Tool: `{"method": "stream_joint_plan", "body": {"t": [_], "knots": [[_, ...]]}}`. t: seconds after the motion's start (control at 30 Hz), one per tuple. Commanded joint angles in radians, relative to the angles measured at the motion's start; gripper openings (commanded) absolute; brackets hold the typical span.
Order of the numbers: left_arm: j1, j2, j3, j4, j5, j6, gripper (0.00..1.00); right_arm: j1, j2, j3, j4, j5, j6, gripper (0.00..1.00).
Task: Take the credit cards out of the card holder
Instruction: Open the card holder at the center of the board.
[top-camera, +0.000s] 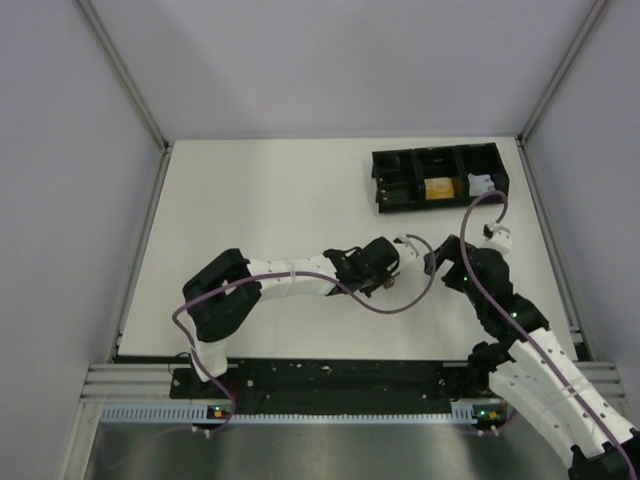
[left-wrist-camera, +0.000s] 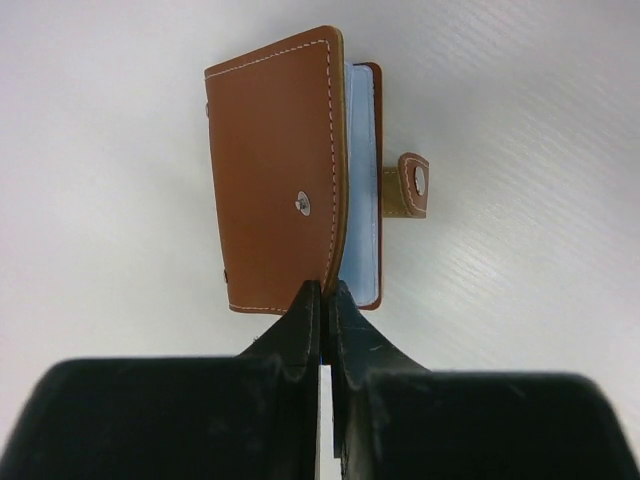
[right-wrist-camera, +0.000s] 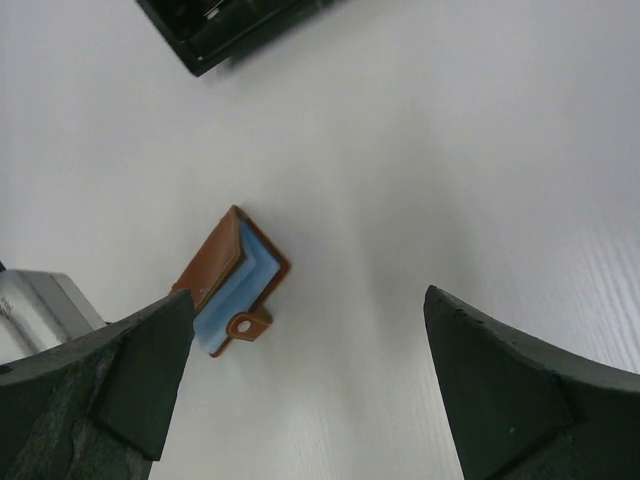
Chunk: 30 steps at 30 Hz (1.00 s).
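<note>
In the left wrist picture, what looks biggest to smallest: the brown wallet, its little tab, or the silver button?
Largest: the wallet.
Next: its tab.
Smallest: the silver button.
All are about equally near the camera, so nearness does not muddle it.

Brown card holder (right-wrist-camera: 212, 256): partly open, pale blue inserts (right-wrist-camera: 240, 285) showing, snap tab (right-wrist-camera: 246, 325) at lower edge, against white table (right-wrist-camera: 450, 150). Black tray (right-wrist-camera: 215, 30): corner only, top left. Right gripper (right-wrist-camera: 308, 330): jaws wide apart, one finger overlapping the holder's corner.
</note>
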Motion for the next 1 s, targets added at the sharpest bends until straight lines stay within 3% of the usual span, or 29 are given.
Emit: {"method": "stream_joint_plan", "body": {"t": [0.0,0.3,0.47,0.63,0.83,0.97], "knots": [[0.023,-0.096,0.008,-0.126,0.020,-0.270,0.00,0.004,0.045,-0.003,0.165,-0.222,-0.075,0.94],[0.127,-0.317,-0.225,-0.032,0.211,-0.656,0.00,0.004,0.235,-0.023,0.393,-0.563,-0.086,0.65],[0.178,-0.430,-0.407,0.106,0.233,-0.820,0.00,0.009,0.367,-0.014,0.478,-0.684,-0.077,0.57],[0.247,-0.516,-0.583,0.201,0.222,-0.948,0.00,0.047,0.491,0.014,0.490,-0.695,-0.085,0.63],[0.270,-0.532,-0.667,0.223,0.227,-0.976,0.00,0.150,0.614,0.078,0.466,-0.606,-0.092,0.85],[0.270,-0.524,-0.682,0.264,0.241,-0.976,0.00,0.170,0.655,0.086,0.504,-0.566,-0.059,0.84]]}}
